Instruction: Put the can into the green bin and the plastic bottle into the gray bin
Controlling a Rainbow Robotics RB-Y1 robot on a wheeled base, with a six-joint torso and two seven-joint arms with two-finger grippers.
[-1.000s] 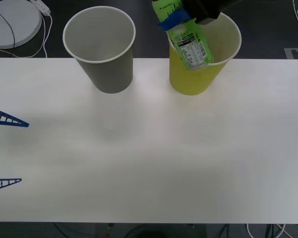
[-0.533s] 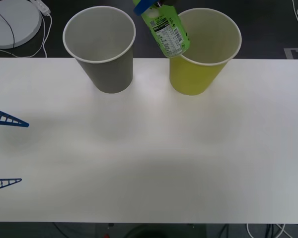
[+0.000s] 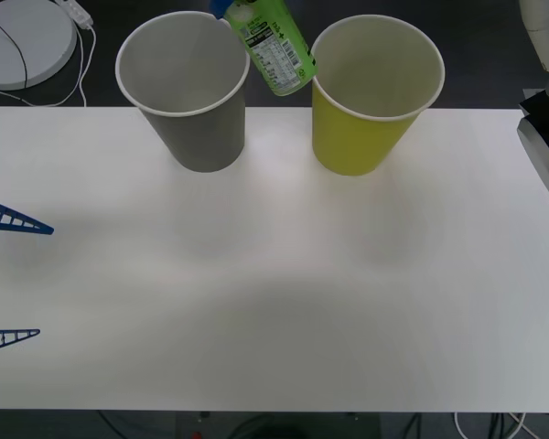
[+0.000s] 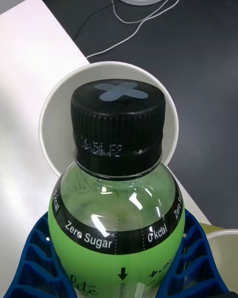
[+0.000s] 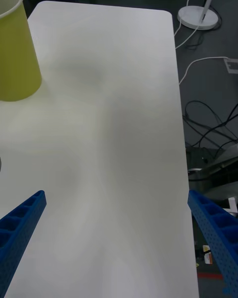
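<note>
My right gripper [image 4: 119,278] is shut on the plastic bottle [image 3: 273,46], bright green with a black cap [image 4: 118,116]. In the front view the bottle hangs tilted in the air between the two cups, at the right rim of the gray bin [image 3: 197,128]. In the right wrist view its cap points into the gray bin [image 4: 54,129]. The green bin [image 3: 361,137] stands upright to the right, also seen from the left wrist [image 5: 15,54]. My left gripper [image 3: 9,279] waits open at the table's left edge. The can is out of view.
Both cups stand near the white table's far edge [image 3: 494,108]. A white round base [image 3: 23,37] with cables lies on the floor beyond the back left corner. Part of my right arm [image 3: 544,137] shows at the right edge.
The bottle has moved left in my right gripper, from over the green bin to the gray bin's right rim. The left gripper has not moved.
</note>
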